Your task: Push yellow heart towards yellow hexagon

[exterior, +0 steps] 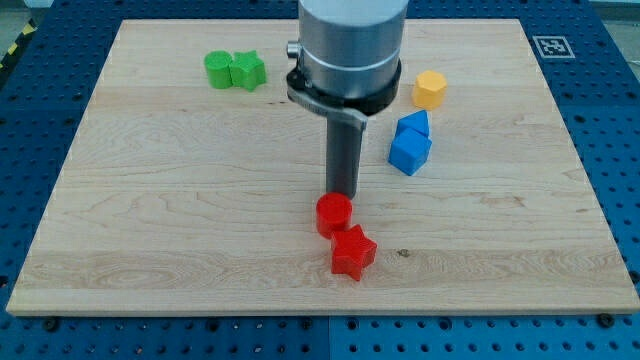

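Note:
The yellow hexagon (430, 88) lies at the upper right of the wooden board (150, 200). No yellow heart shows in this view; the arm's wide grey body (350, 45) covers part of the board at the top centre. My tip (343, 193) stands near the board's middle, right against the top side of a red cylinder (334, 214). The tip is well below and to the left of the yellow hexagon.
A red star (352, 252) lies just below the red cylinder, touching it. Two blue blocks (410, 150) sit together below the yellow hexagon. Two green blocks (235, 70) sit side by side at the upper left.

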`<control>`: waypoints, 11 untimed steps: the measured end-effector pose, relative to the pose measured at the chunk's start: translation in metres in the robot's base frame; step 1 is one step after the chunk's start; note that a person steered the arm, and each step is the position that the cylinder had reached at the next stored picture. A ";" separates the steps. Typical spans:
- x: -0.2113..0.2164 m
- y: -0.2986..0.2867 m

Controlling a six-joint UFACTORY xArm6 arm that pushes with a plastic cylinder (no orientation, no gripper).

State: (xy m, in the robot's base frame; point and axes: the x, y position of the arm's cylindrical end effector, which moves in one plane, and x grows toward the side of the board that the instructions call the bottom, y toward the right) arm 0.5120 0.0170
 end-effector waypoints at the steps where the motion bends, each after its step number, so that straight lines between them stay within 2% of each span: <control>1: 0.019 0.000; 2: -0.001 -0.001; 5: -0.208 -0.003; 8: -0.258 -0.003; 11: -0.253 0.031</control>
